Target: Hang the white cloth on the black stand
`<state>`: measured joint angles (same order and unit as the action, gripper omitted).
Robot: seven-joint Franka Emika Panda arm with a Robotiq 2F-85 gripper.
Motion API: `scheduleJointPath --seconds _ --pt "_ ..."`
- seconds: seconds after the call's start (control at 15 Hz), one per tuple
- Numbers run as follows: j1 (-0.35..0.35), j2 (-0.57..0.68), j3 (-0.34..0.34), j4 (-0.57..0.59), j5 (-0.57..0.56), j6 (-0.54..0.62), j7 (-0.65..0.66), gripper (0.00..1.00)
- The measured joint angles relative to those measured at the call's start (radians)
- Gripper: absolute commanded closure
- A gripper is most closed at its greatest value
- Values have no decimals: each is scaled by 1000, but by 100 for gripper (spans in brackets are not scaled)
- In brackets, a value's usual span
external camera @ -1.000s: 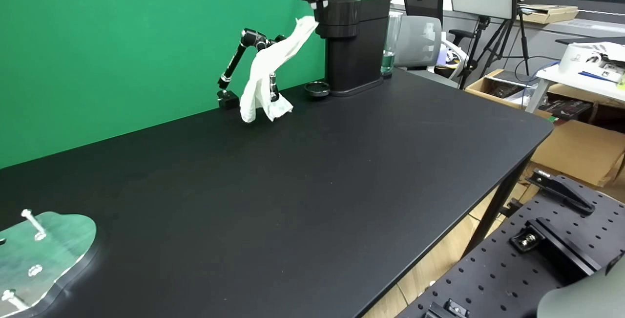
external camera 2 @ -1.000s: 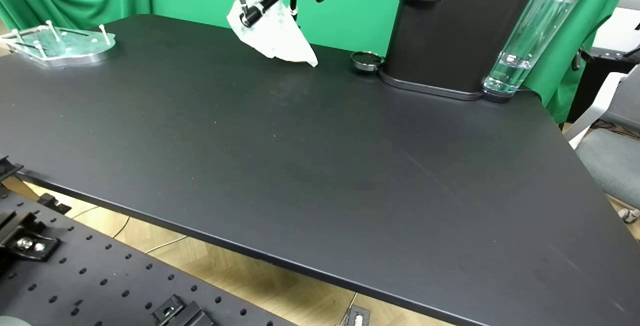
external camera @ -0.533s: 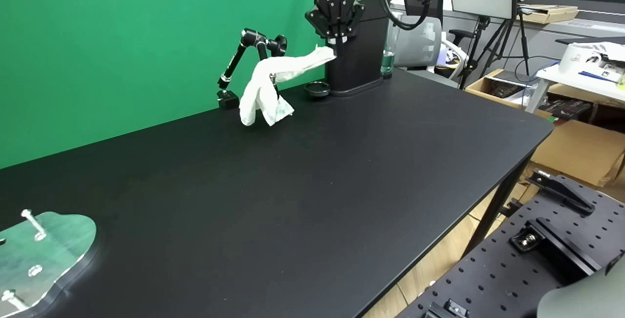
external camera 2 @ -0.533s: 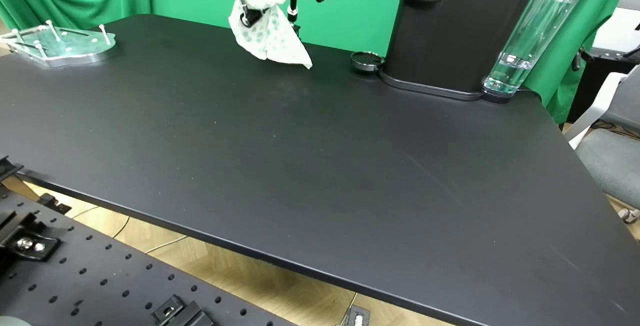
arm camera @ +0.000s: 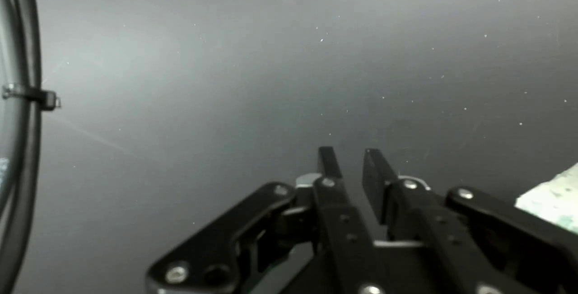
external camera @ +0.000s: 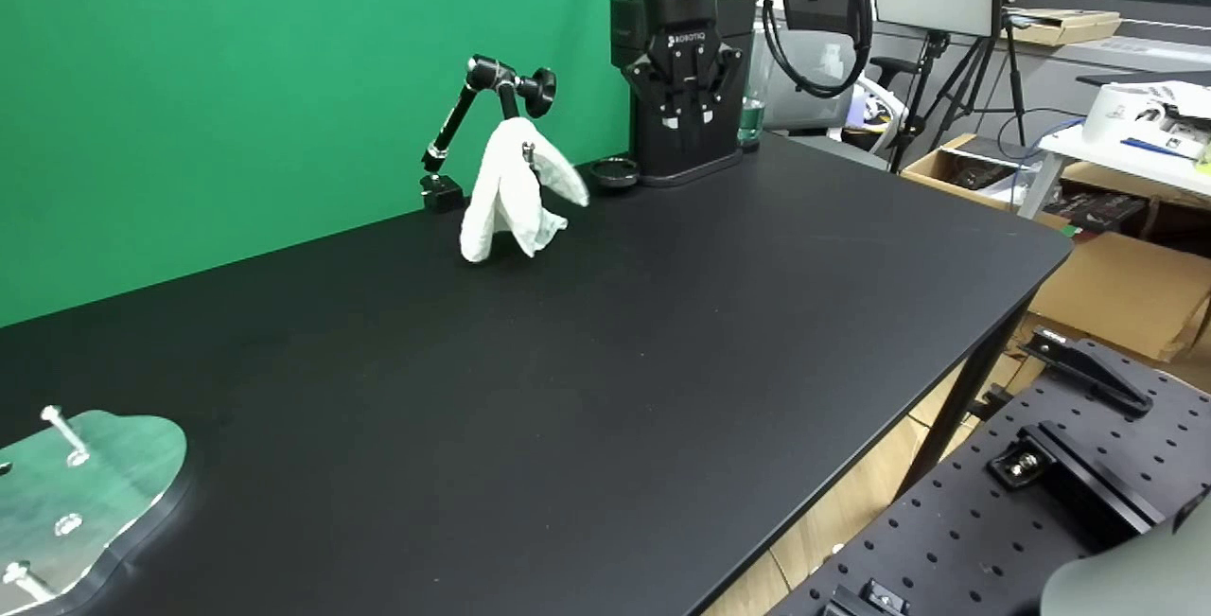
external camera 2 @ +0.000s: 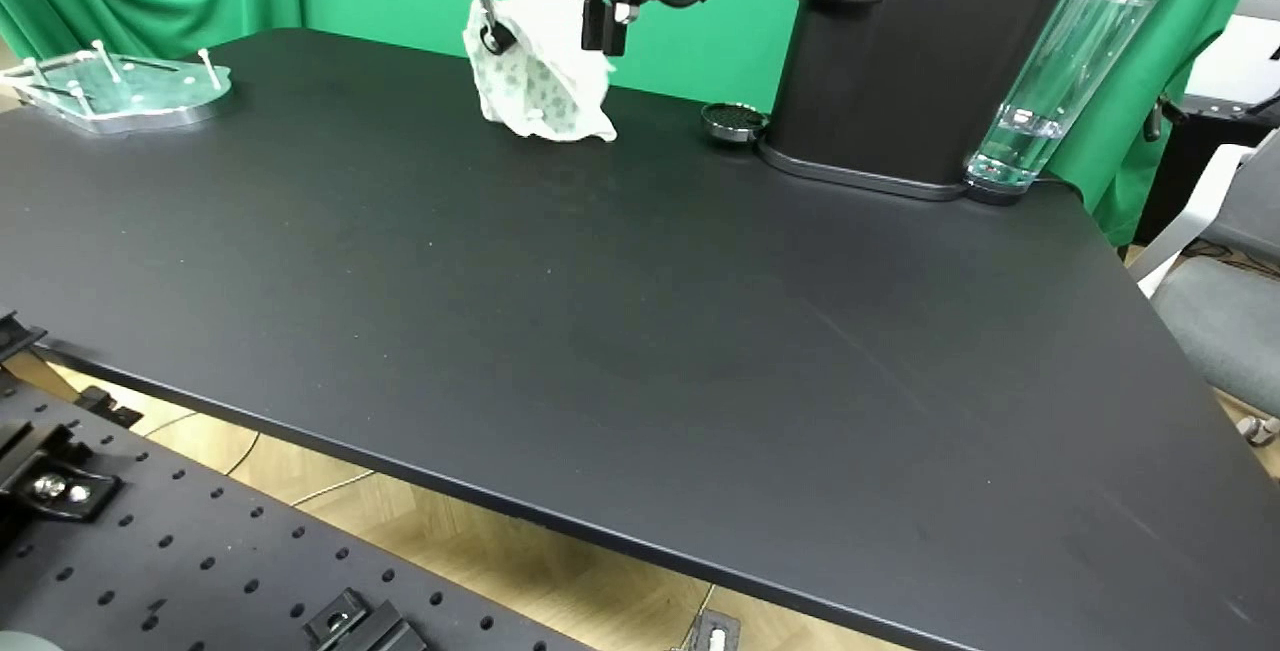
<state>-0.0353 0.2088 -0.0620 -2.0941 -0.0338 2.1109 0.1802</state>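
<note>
The white cloth (external camera: 516,190) hangs draped over the black stand's (external camera: 459,119) horizontal arm. Its folds fall on both sides, with the lower edge close to the table top. In an exterior view the cloth (external camera 2: 540,81) shows a pale green pattern, and the arm's dark end (external camera 2: 497,37) pokes out at its left. My gripper (external camera: 689,138) is right of the cloth, apart from it and in front of the black machine. In the other views the gripper (external camera 2: 603,39) points down; its fingers (arm camera: 350,151) have a gap with nothing between them. A cloth corner (arm camera: 553,199) shows at the wrist view's right edge.
A tall black machine (external camera 2: 900,71) with a clear water tank (external camera 2: 1050,81) stands at the back right. A small round black dish (external camera 2: 733,121) sits beside it. A clear green plate with white pegs (external camera: 114,465) lies at the far left. A green wall (external camera: 236,77) backs the table.
The gripper held the cloth's end, lowered and moved right, then let go. The freed end dropped and hangs by the stand. The gripper has moved further right, away from the cloth.
</note>
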Motion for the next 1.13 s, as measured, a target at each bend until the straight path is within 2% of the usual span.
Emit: scheduleJointPath --seconds 0.4,0.47,0.67,1.0,1.13 --pt "3 -2 4 -21 0 -2 -7 5" --pt "5 -4 7 -24 0 -3 -10 1" --pt "19 -12 21 -39 -23 -44 -69 0" --pt "67 -59 63 -116 -161 -84 -165 0" --pt "83 -79 84 -148 -164 -105 -196 0"
